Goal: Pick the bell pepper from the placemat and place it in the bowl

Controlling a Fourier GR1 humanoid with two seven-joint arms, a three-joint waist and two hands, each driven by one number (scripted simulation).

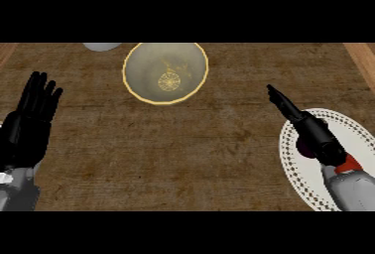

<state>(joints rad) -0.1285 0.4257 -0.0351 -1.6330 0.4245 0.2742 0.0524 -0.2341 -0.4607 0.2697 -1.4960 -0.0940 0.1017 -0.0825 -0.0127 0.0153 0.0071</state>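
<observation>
Starting at 9 o'clock: the left hand (29,121) is parked by the edge, fingers straight and up, holding nothing. My guess is it's just resting out of the way, since the job sits on the other side. Up around 11 o'clock a pale grey thing (101,46) pokes in from the top edge; too little shows to name it.

The bowl (164,94) sits at 12 o'clock on the counter (183,149), open side up with nothing in it, which makes it an easy drop target.

Over at 4 o'clock the right hand (315,133) hangs above the placemat (359,134), seen edge-on, fingers stretched out toward 11 o'clock. They look straight, not curled around anything, so I'd say it's lining up for the grab and not gripping yet.

The pepper (351,161) is on the placemat, mostly hidden under that hand and wrist. A red bit shows at the wrist's right, with a dark purple sliver of something else on its left. How it lies and where the stem points, I can't tell.
</observation>
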